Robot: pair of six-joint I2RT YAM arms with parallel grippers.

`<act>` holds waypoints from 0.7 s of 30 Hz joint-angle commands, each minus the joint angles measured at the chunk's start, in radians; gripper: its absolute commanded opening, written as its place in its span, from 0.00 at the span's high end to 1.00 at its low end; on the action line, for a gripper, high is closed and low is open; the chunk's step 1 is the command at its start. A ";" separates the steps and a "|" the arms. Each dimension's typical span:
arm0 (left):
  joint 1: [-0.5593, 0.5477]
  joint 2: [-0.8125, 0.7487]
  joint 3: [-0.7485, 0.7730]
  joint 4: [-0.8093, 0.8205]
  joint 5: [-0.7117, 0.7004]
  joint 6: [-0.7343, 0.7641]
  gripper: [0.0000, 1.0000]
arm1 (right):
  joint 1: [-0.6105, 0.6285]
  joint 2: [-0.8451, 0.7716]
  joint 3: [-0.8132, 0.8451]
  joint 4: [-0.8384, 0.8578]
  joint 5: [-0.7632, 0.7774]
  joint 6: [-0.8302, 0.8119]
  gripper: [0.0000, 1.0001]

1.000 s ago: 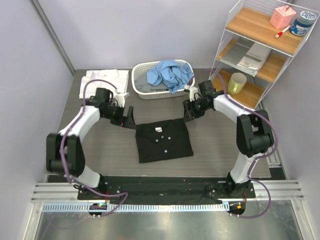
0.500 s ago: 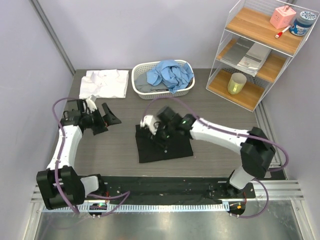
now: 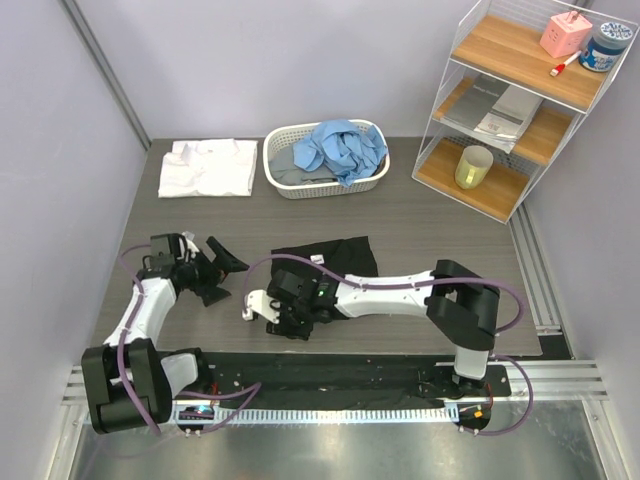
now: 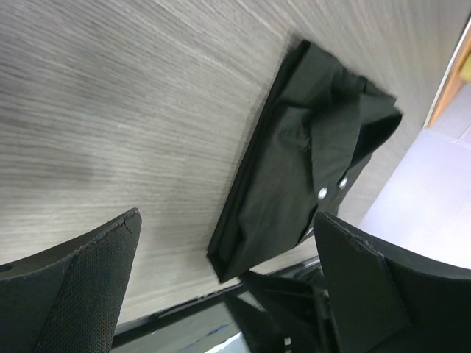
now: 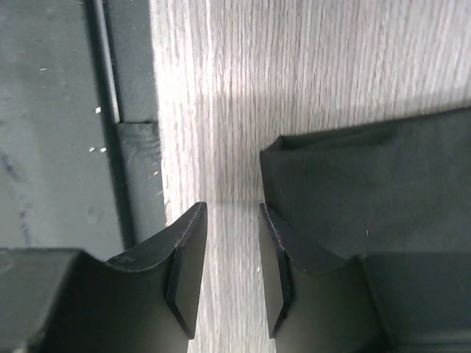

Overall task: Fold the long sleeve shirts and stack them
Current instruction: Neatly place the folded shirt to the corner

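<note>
Black folded long-sleeve button-up shirt [image 3: 335, 258] lying mid grey wood-grain bench [image 3: 420, 215] | right end effector [image 5: 231, 220] narrowly parted, empty, hovering at its near-left corner | left end effector [image 4: 228, 217] gaping, empty | advice: getting one finger under every layer before closing

I see a white slatted basket [image 3: 300, 187] at the table's [image 3: 430, 235] far edge. At its far right corner, a shelf rack [image 3: 500, 45] holds a yellow cup [image 3: 473, 167], a pink box [image 3: 566, 33] and a jar [image 3: 607, 46].

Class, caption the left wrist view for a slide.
Open left gripper facing a folded black shirt on the wood-grain table.
</note>
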 commanded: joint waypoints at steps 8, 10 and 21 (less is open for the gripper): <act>-0.026 0.025 -0.071 0.205 0.038 -0.134 0.00 | 0.009 0.044 0.070 0.075 0.100 -0.032 0.62; -0.026 0.025 -0.071 0.210 0.038 -0.137 0.00 | 0.009 0.012 0.085 0.046 0.081 -0.030 0.61; -0.026 -0.007 -0.083 0.225 0.021 -0.146 0.00 | 0.007 0.004 0.092 0.018 0.094 -0.046 0.56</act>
